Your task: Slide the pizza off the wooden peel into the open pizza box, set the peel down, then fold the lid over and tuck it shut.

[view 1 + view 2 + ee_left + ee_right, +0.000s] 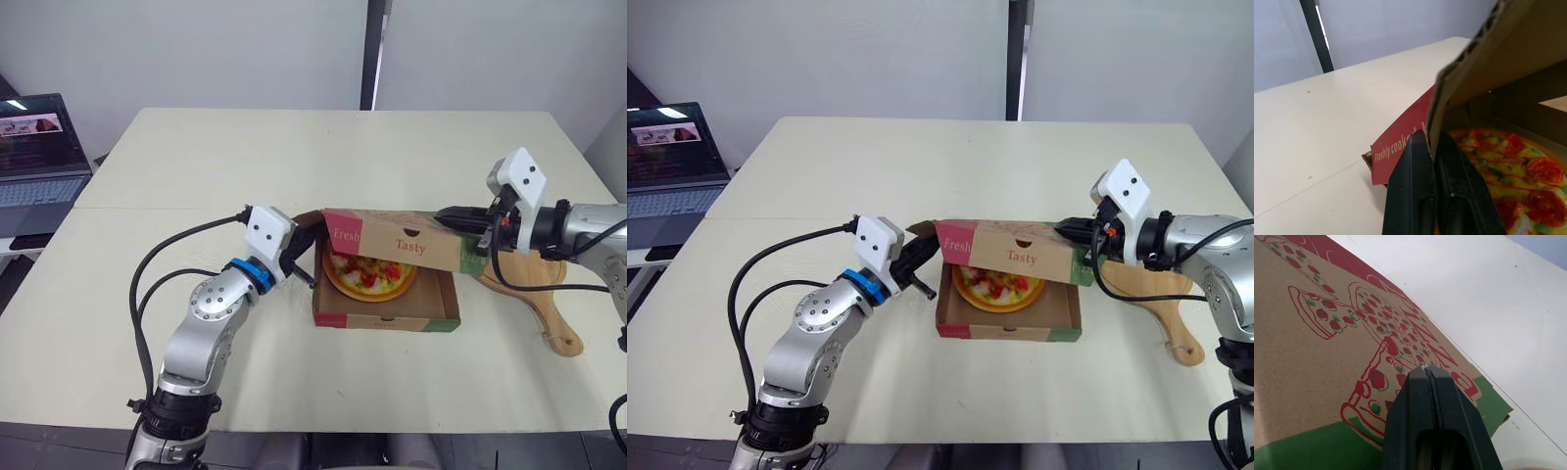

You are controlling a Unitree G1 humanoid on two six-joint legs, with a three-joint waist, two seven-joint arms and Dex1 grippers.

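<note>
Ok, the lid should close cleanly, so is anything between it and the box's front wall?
Nothing visible does. The lid hangs half folded above the pizza, which lies flat inside the box; the peel lies outside, to the box's right.

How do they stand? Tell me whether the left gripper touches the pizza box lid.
Touching. Left wrist view: left gripper pinches the corrugated edge of the lid.

The pizza (pixel 370 276) lies in the box (pixel 387 319), lid (pixel 397 240) half-lowered, peel (pixel 549 315) beside.
</note>
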